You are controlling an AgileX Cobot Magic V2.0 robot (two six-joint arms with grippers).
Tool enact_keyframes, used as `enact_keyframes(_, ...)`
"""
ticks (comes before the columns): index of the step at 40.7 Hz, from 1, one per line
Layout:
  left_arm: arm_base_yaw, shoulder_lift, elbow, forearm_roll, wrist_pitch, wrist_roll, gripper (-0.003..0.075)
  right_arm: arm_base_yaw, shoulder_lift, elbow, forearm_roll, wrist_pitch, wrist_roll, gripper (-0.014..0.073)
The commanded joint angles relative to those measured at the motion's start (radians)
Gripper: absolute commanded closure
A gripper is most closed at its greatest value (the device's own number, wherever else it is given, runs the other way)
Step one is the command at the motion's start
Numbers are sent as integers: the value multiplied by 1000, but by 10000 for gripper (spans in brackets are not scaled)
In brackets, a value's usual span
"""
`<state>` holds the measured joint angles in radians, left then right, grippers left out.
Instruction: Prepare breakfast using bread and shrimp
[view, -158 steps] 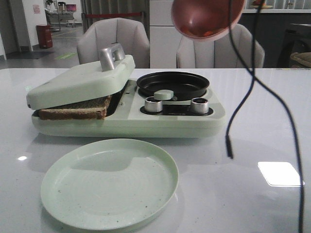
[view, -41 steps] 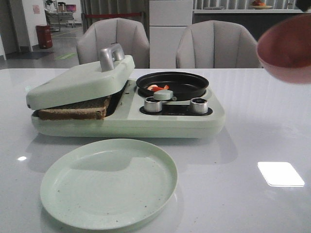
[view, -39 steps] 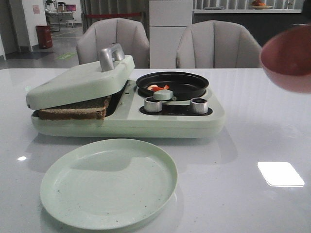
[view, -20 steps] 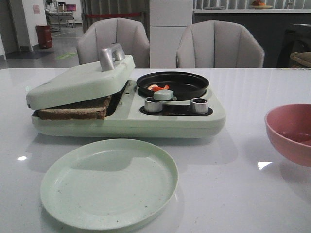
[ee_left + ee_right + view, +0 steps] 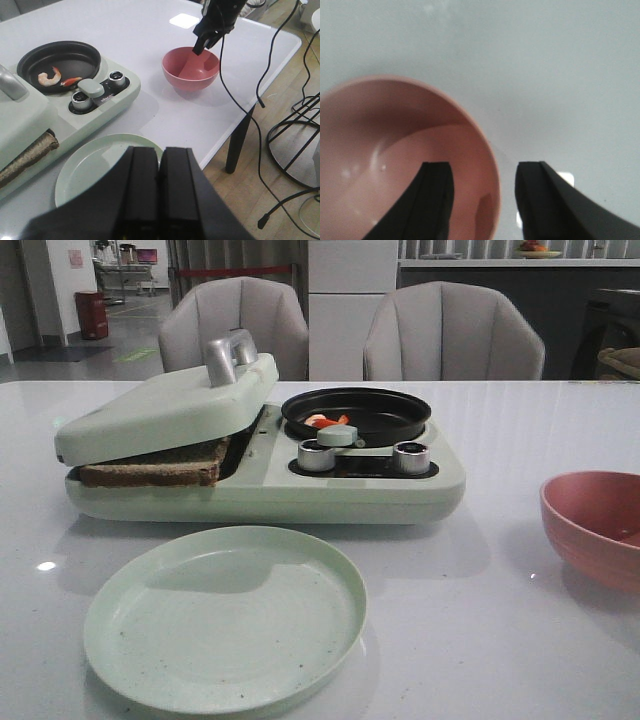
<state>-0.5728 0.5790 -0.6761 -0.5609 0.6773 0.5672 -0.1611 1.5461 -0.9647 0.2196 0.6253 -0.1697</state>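
Left wrist view — shrimp in pan, well apart from left hand, fingers pressed together

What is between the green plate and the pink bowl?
Nothing: only bare white table lies between the green plate and the pink bowl, shown in the left wrist view.

No legible text (appliance knobs unmarked).
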Motion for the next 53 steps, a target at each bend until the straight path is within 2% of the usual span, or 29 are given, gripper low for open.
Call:
enact_keyframes(1, -5, 1, -27, -26, -65, 3, 620, 44, -157, -22, 3, -27, -14, 163)
enact_keyframes(10, -5, 1, -27, -26, -65, 3, 620, 264, -397, -19, -25, 47, -14, 190)
enact_keyframes(14, -5, 1, -27, -26, -65, 3, 620, 377, -478, -19, -64, 132, -9, 236)
enact_keyframes(19, -5, 1, -27, -26, -65, 3, 620, 438, -548, -9, -115, 264, 67, 258)
enact_keyframes(27, -5, 1, -27, -26, -65, 3, 620, 444, -722, 102, -233, 307, 211, 258)
enact_keyframes(42, -5, 1, -27, -26, -65, 3, 620, 443, -1034, 291, -233, 300, 214, 267)
enact_keyframes(44, -5, 1, -27, -26, -65, 3, 620, 443, -1058, 304, -234, 293, 214, 303)
enact_keyframes(53, -5, 1, -27, -26, -69, 3, 620, 443, -1097, 325, -234, 272, 214, 562)
